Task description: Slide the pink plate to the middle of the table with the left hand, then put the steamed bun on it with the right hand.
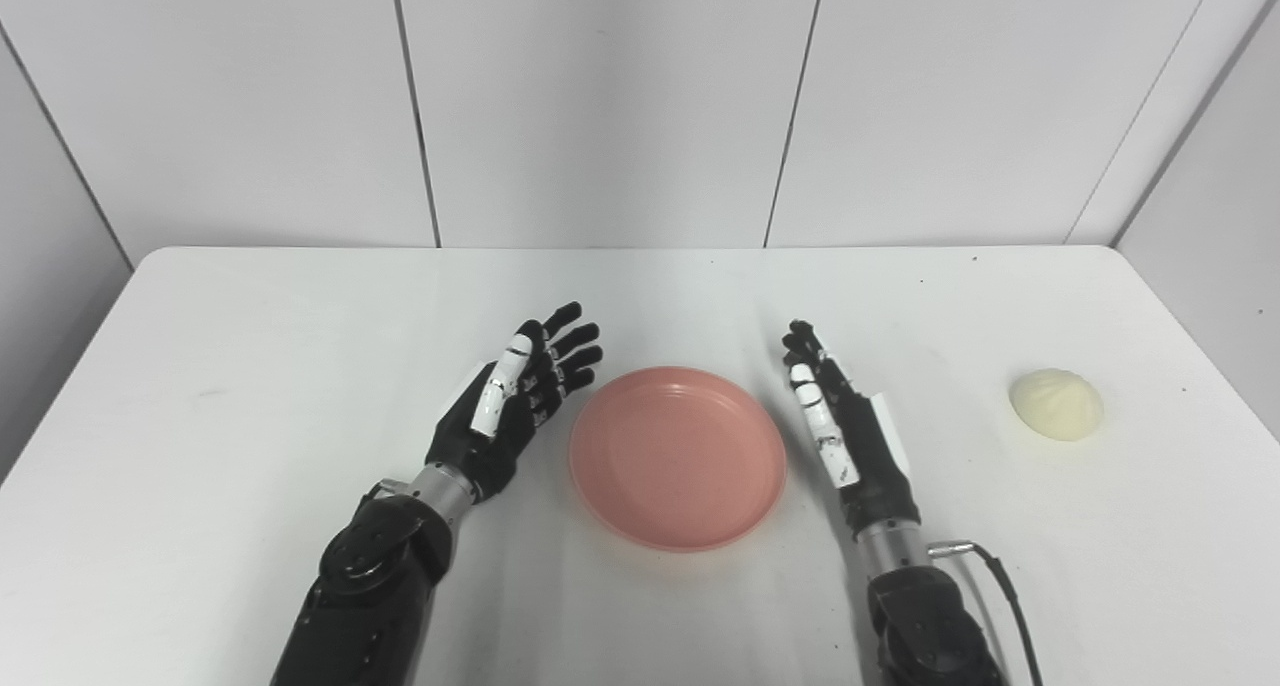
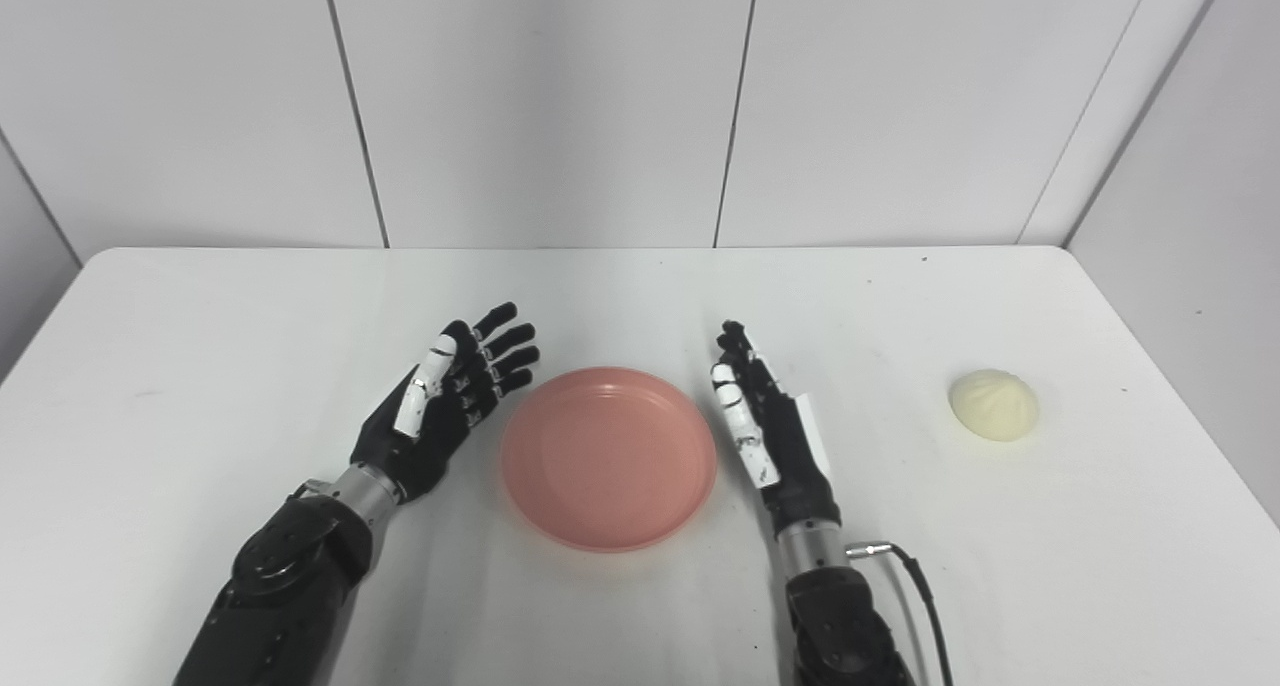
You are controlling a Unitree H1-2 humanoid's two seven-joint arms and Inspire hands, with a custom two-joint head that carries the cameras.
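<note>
bun pick next, plate looks centred

pink plate [image 1: 677, 456] sits mid-table between both hands. left hand [image 1: 510, 398] just beside its rim, fingers spread, empty. right hand [image 1: 840, 426] flat-open, empty. steamed bun [image 1: 1055, 404] well apart to its right. likely soft, light: cup the sides gently, don't squash.

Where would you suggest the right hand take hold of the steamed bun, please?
Across its rounded sides, coming from above. The steamed bun is a low dome resting flat on the table, offering no edge or handle, and nothing stands near it. The right hand is open, to the bun's left.
</note>
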